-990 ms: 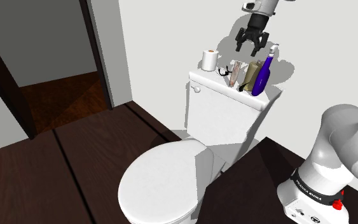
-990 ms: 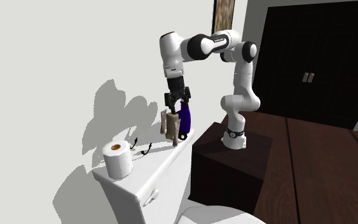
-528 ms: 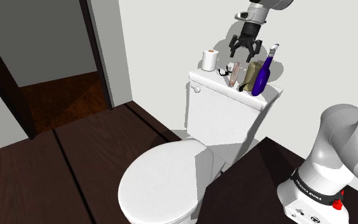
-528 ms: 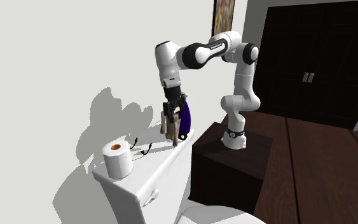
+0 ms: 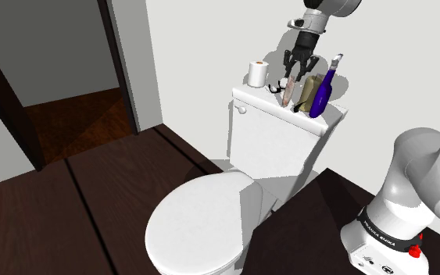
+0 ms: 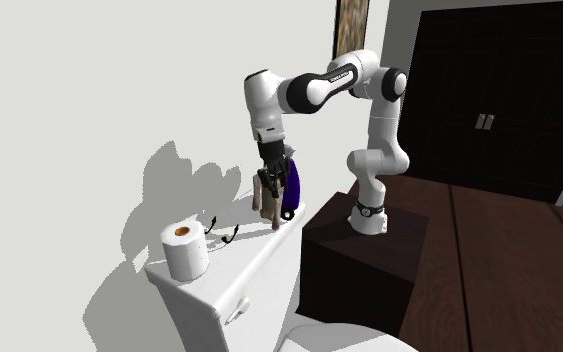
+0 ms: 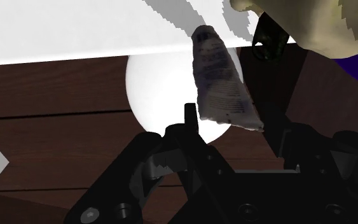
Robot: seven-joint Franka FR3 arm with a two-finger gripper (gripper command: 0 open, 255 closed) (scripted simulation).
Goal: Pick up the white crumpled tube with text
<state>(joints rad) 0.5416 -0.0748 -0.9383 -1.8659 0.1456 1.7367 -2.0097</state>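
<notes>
The white crumpled tube with text [image 5: 288, 91] stands upright on the toilet tank lid [image 5: 266, 105], first in a row of bottles. My gripper [image 5: 298, 62] hangs right over its top end, fingers open. In the wrist view the tube's wide crumpled end [image 7: 222, 89] sits between my two black fingers [image 7: 187, 118]; a narrow gap shows beside the one finger and nothing is clasped. From the second exterior view the gripper [image 6: 273, 176] reaches down onto the tube [image 6: 265, 198].
An olive bottle [image 5: 309, 93] and a blue bottle [image 5: 322, 92] stand close beside the tube, on the shoulder view's right. A toilet roll [image 5: 258, 73] and a small black item [image 5: 274, 87] lie on the other side. The wall is right behind; the toilet seat lid [image 5: 200, 223] lies below.
The gripper has moved toward the shoulder view's left and come down, from above the bottles to around the tube's top. The tube and bottles have not moved.
</notes>
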